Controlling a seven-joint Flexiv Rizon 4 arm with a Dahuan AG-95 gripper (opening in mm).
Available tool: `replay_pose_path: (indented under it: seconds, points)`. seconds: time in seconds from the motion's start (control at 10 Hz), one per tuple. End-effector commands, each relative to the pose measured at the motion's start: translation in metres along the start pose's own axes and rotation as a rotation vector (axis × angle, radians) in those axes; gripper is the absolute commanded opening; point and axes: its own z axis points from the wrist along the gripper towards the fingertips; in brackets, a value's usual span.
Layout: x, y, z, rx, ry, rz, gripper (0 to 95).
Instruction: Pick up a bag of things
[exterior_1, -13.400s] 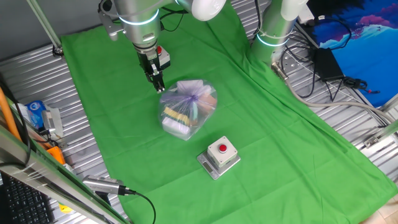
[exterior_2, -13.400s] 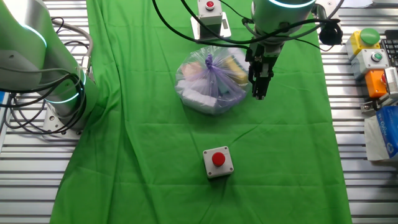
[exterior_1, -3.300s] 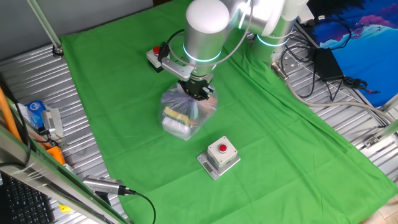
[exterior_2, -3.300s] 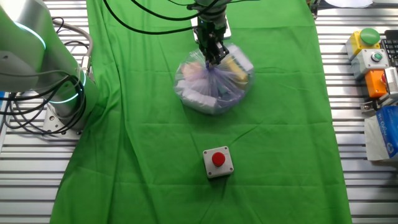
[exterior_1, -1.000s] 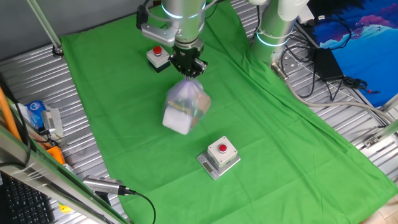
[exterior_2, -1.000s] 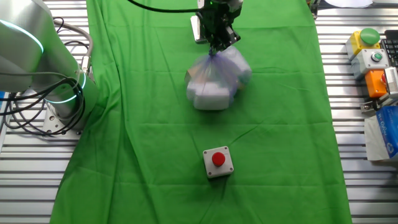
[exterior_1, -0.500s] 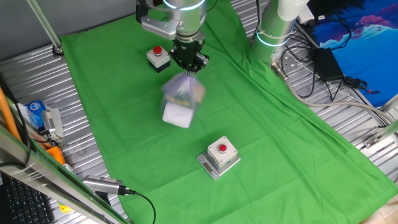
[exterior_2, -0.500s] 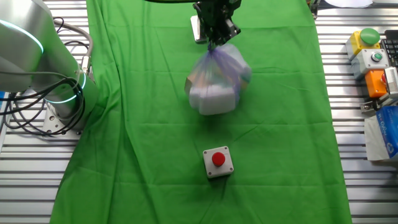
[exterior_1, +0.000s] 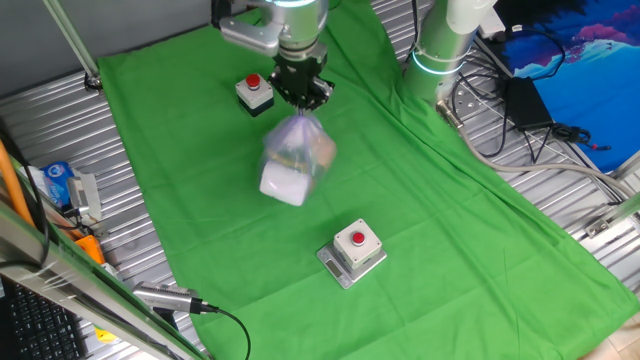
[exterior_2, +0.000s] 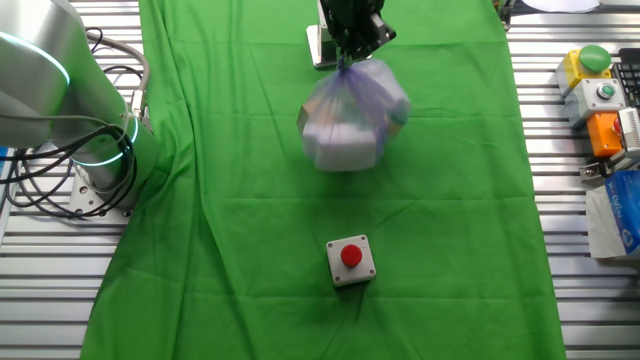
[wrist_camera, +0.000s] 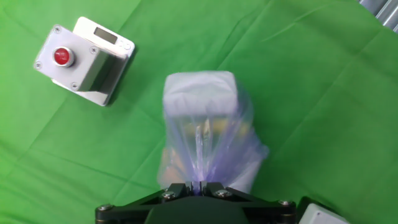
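The bag of things (exterior_1: 293, 160) is a clear crinkly plastic bag holding white, yellow and tan items. It hangs in the air above the green cloth, clear of it. My gripper (exterior_1: 301, 100) is shut on the bag's gathered purple top. In the other fixed view the bag (exterior_2: 350, 120) hangs below the gripper (exterior_2: 350, 52). In the hand view the bag (wrist_camera: 202, 127) hangs straight below the gripper (wrist_camera: 199, 185), its twisted neck pinched between the jaws.
One grey box with a red button (exterior_1: 352, 251) lies on the cloth (exterior_1: 450, 250) in front of the bag, and another (exterior_1: 254, 92) behind it. A second arm's base (exterior_1: 445, 50) stands at the back right. Cables and gear lie on the metal table edges.
The gripper has risen further with the bag. The bag hangs higher above the cloth than half a second ago and swings slightly.
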Motion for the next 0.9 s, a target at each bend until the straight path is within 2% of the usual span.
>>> replay_pose_path:
  seconds: [0.1,0.9]
  points:
    - [-0.0027,0.0009,-0.0008,0.004,-0.002,-0.001,0.0]
    - [-0.0029,0.0012,-0.0012,0.013,-0.002,0.009,0.0]
